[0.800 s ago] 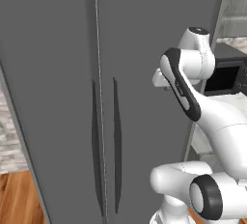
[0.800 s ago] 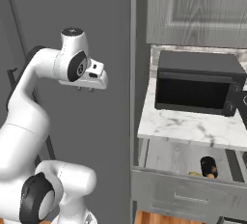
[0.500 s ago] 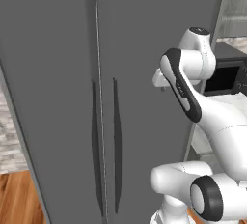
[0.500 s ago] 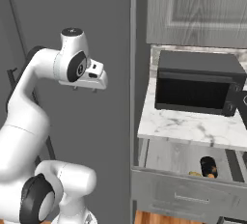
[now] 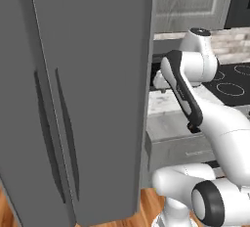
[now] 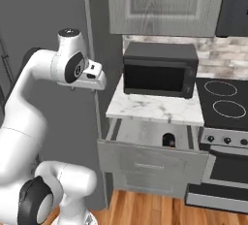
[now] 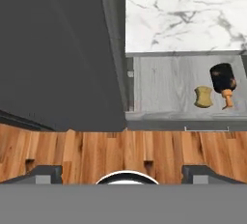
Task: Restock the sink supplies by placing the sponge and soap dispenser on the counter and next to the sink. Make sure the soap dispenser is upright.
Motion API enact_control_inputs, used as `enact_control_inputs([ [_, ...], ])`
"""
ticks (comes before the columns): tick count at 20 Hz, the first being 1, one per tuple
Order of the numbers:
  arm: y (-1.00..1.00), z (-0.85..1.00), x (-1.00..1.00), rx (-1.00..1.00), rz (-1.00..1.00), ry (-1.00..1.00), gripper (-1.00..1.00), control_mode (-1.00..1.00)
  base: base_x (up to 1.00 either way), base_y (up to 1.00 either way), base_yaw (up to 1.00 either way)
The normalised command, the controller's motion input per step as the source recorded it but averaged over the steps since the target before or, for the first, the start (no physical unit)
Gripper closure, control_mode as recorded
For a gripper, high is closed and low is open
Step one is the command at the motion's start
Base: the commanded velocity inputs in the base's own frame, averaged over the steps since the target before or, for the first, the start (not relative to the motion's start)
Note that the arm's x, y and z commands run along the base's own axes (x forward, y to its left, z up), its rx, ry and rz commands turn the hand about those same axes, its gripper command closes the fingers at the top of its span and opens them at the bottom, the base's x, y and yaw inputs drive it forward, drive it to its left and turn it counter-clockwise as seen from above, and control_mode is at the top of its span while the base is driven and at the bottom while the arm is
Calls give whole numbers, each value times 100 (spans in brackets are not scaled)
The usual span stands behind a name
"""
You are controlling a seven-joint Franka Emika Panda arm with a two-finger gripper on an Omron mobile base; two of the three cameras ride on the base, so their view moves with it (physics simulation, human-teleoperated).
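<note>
The sponge (image 7: pixel 203 97) and the soap dispenser (image 7: pixel 222 79) lie side by side in an open grey drawer (image 7: pixel 164 83) below the counter (image 7: pixel 183 25). The black bottle rests on its side, its orange pump pointing toward the drawer front. In the right base view the soap dispenser (image 6: pixel 168 140) is a dark shape inside the drawer (image 6: pixel 145 134). My gripper (image 7: pixel 123 172) hangs high above the wood floor, left of the drawer, open with nothing between its fingers. It also shows as the gripper (image 6: pixel 92 77) beside the fridge. The sink is out of view.
A tall dark fridge (image 5: pixel 73 99) stands close on the left. A black microwave (image 6: pixel 160 69) sits on the marble counter (image 6: pixel 155 108), and a black stovetop (image 6: pixel 225 100) lies to its right. Upper cabinets (image 6: pixel 164 3) hang above.
The whole picture has shifted: the base has moved, bringing the counter, microwave and open drawer nearer the middle. The arm keeps its pose and the gripper stays open.
</note>
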Motion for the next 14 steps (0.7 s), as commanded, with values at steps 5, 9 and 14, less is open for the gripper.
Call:
enact_control_inputs([
  [5, 0, 0, 0, 0, 0, 0, -100, 100, 2, -90, -1],
  [9, 0, 0, 0, 0, 0, 0, -100, 100, 23, -46, 5],
  [14, 0, 0, 0, 0, 0, 0, -100, 100, 15, -58, 4],
])
